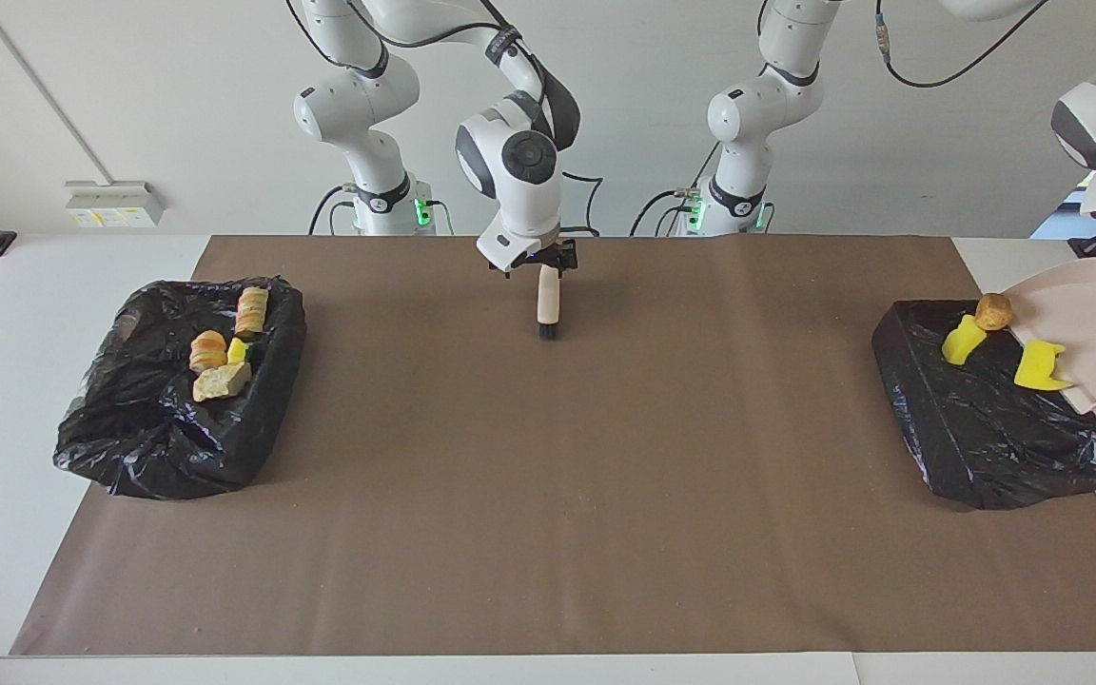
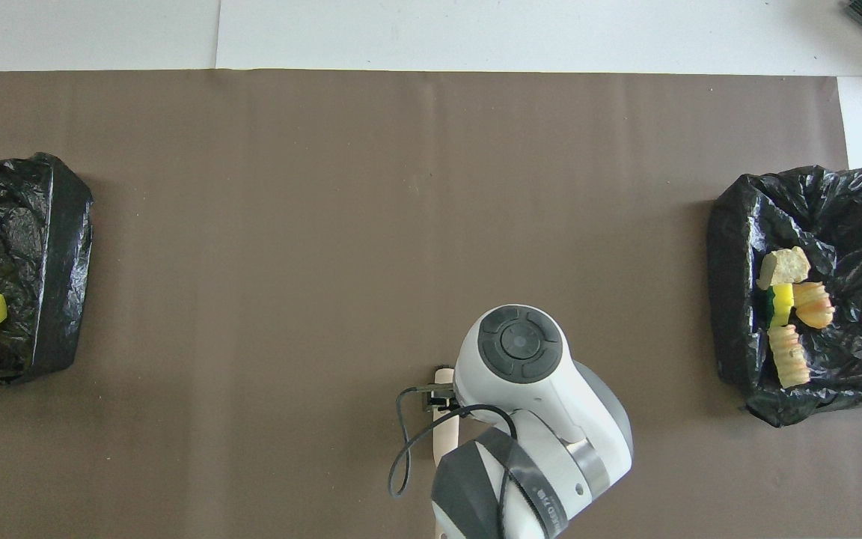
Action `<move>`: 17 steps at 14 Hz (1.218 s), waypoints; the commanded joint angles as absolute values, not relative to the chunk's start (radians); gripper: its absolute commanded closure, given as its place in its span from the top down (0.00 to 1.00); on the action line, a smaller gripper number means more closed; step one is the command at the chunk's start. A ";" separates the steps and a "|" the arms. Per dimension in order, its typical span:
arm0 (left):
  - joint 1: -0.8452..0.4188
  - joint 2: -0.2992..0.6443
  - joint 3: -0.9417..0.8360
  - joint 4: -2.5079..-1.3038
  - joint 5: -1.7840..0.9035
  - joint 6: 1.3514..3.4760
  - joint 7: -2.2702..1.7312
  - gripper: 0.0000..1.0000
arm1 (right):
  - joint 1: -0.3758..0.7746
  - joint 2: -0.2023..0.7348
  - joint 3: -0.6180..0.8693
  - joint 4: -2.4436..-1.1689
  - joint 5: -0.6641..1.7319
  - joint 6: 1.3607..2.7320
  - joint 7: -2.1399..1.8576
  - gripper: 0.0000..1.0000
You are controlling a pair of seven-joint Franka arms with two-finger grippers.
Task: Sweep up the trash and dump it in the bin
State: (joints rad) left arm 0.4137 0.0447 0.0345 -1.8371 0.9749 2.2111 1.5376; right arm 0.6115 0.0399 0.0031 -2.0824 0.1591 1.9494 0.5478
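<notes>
Facing view – right tool (image 1: 540,265) gripping brush (image 1: 547,306), dustpan (image 1: 1090,328) tipping trash (image 1: 1043,365) into bin (image 1: 986,419)

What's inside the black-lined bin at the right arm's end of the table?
Four foam chunks lie together in the bin: two ridged tan, one beige, one yellow with green backing. Anything beneath them or the liner's folds is hidden.

The facing view looks from high across the table (image 1: 548,571) toward the robots; the overhead view looks steeply down from their edge. Both share the brown mat (image 2: 326,224).
</notes>
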 commanded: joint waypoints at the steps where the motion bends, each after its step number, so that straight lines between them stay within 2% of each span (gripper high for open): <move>1: 0.425 0.021 0.026 -1.848 1.066 2.215 1.523 0.00 | 0.520 -0.023 0.009 -2.033 0.097 1.933 0.506 1.00; 7: 0.407 -0.026 0.022 -1.845 1.080 2.192 1.516 0.00 | 0.273 -0.018 0.008 -1.789 0.011 1.784 0.318 1.00; 10: 0.384 -0.026 0.015 -1.862 0.829 2.151 1.519 0.00 | 0.223 -0.026 -0.006 -1.691 -0.034 1.689 0.264 1.00; 13: 0.278 -0.025 0.014 -1.861 0.617 2.039 1.470 0.00 | 0.175 -0.026 -0.041 -1.563 -0.017 1.583 0.244 1.00; 17: 0.126 -0.025 0.012 -1.859 0.402 1.916 1.214 0.00 | 0.135 -0.067 -0.098 -1.531 -0.012 1.485 0.156 1.00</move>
